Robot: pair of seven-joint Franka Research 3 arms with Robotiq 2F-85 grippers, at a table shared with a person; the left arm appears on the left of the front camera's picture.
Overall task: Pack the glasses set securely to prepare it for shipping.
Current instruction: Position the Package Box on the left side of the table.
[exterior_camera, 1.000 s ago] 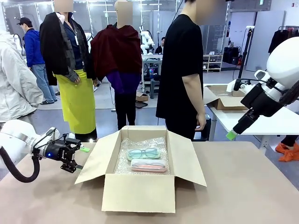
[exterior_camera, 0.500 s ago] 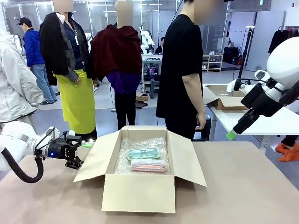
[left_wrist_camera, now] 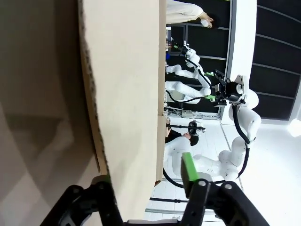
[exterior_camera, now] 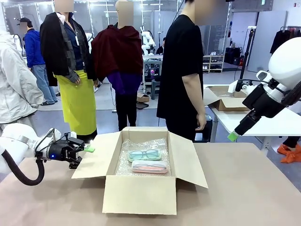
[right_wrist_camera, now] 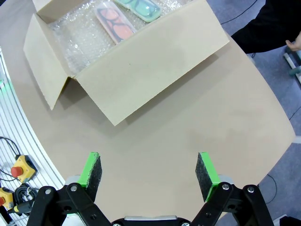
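Compared with one second earlier, the left gripper (exterior_camera: 81,154) had advanced to the box's left flap (exterior_camera: 91,160) and raised its outer edge; the right arm and the box contents had not shifted.

The cardboard box (exterior_camera: 140,194) stood open at the middle of the table (exterior_camera: 244,193), lined with bubble wrap (exterior_camera: 141,143) as cushioning for transit. The glasses set lay flat on that lining, the mint-green pack (exterior_camera: 144,155) toward the far side and the salmon-pink pack (exterior_camera: 149,166) just beside it toward the robot. Both packs were thus in place, and closing the flaps appeared to be the step in hand.

In the left wrist view, the left gripper (left_wrist_camera: 146,188) had one finger on each face of the flap (left_wrist_camera: 127,94), the jaws partly drawn in around the card edge; whether they had fully clamped it could not be confirmed.

The right gripper (right_wrist_camera: 148,172) was held high, well apart from the box, its pads wide apart and holding nothing, presumably parked clear of the work.

A person (exterior_camera: 183,70) stood at the far side, hands away from the box.
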